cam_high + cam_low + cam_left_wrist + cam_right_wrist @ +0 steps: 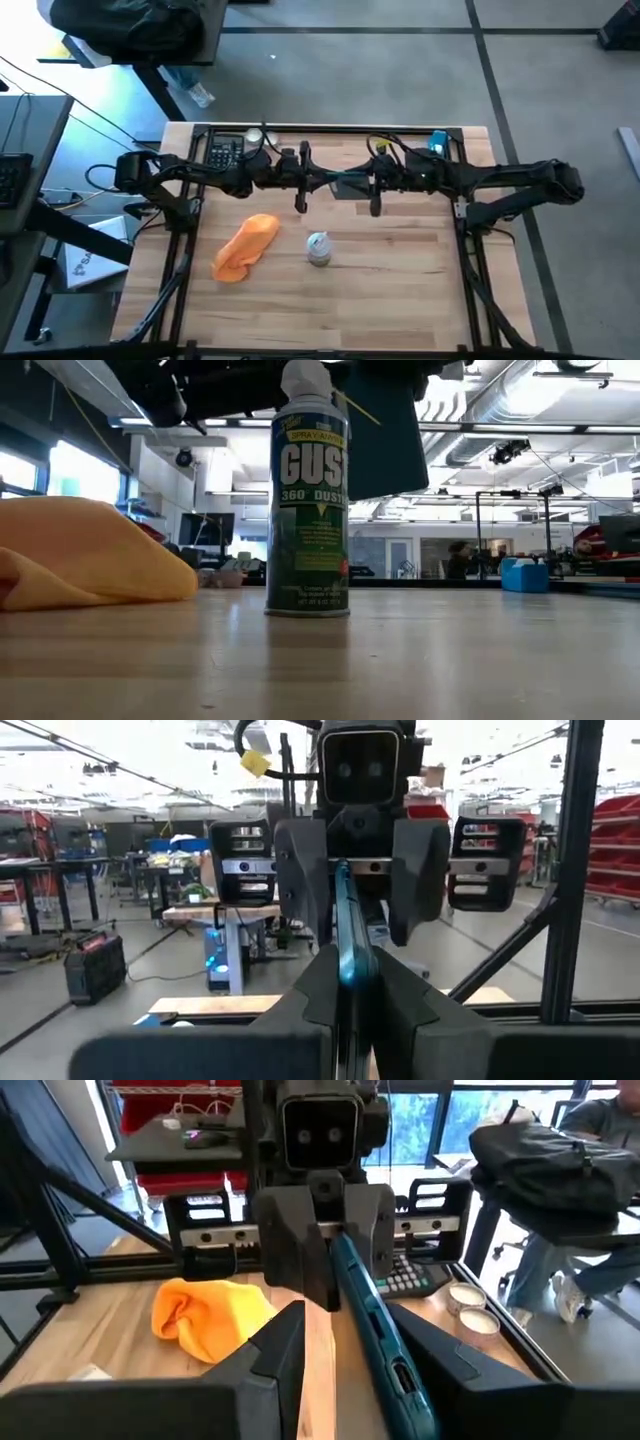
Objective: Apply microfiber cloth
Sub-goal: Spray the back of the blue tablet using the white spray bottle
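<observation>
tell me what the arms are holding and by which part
Only the left tool grips the dark flat device by one end, the right tool open around the other, above the table; the orange cloth lies untouched.

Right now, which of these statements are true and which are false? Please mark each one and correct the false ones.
1. The orange cloth lies on the table, held by no gripper. True.
2. Both grippers hold one flat dark device between them, above the table. False: only the left gripper grips it, the right gripper is open around the other end.
3. The spray can lies on its side. False: it stands upright.
4. The cloth covers the can. False: it lies beside the can, apart from it.
</observation>
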You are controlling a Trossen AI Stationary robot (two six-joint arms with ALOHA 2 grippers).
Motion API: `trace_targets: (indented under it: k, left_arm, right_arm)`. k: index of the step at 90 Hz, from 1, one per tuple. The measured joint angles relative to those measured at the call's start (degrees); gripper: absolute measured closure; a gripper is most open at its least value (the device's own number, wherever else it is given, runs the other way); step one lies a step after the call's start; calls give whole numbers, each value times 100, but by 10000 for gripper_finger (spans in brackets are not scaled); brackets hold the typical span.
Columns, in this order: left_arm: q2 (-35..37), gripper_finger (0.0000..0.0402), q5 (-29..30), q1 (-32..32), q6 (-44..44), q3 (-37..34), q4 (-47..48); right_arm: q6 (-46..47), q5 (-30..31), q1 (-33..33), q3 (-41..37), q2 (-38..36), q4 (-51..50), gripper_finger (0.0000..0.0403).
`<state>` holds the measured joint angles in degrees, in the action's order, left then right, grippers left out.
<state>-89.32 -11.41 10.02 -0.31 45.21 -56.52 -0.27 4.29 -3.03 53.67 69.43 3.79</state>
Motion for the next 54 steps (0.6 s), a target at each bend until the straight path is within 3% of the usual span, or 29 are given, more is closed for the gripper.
trace_targets:
  k: [20,41,54]
  left_arm:
    - [0,391,-8,0,-3,0,-28]
    - [0,391,-295,2,-10,0,-33]
    - [7,387,-398,-2,-6,0,-34]
  right_arm:
    - [-14,0,0,0,0,-4,306]
    - [-45,-29,0,0,0,24,387]
    - [-104,-39,2,0,0,28,394]
